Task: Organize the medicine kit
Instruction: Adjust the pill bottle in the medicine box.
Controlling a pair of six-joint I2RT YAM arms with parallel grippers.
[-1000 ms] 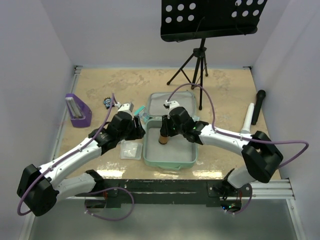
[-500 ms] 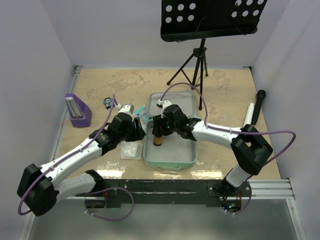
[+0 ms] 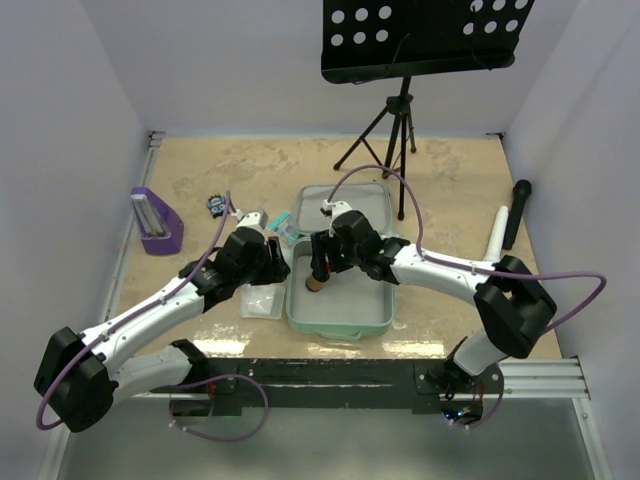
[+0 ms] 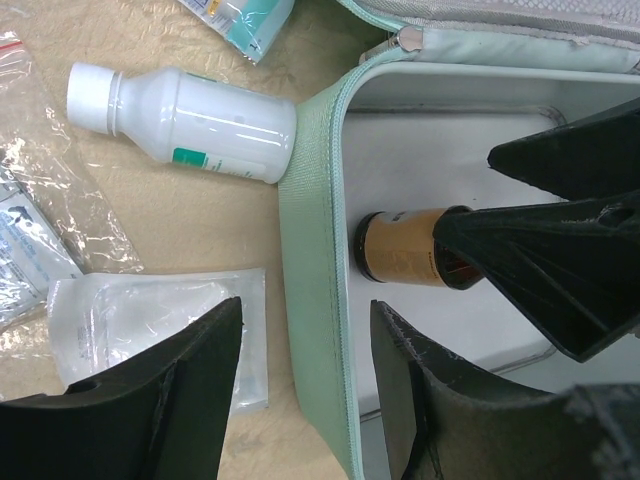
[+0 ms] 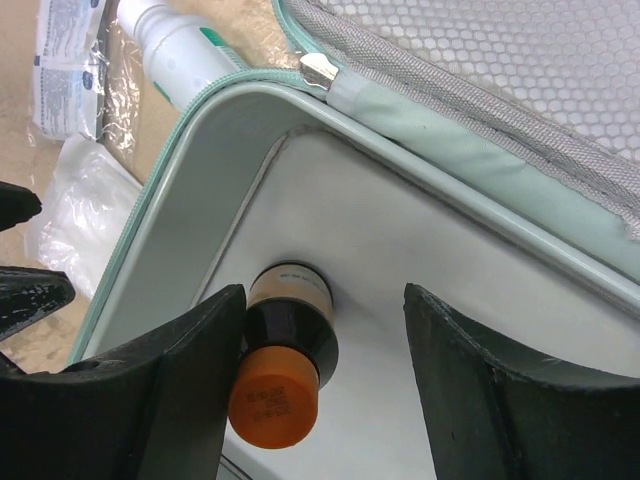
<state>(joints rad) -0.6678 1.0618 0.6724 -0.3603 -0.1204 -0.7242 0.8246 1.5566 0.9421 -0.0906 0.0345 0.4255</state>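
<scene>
One medicine kit (image 3: 345,312) is being presented open, mid-desk by the near edge. An amber bottle (image 5: 285,345) is being set against its left wall, probably to save room. The right gripper (image 5: 322,300) is being held apart about it, unclamped. The left gripper (image 4: 305,310) is being held apart and empty over that wall.

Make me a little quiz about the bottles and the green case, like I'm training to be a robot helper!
1. True or false: the white bottle lies inside the green case.
2. What colour is the cap on the brown bottle? A red, B orange, C blue.
3. Fill the gap: the ___ tool is inside the case, with the brown bottle between its jaws.

Key: 1 false, it lies outside, beside the case. 2 B. 3 right tool.
</scene>
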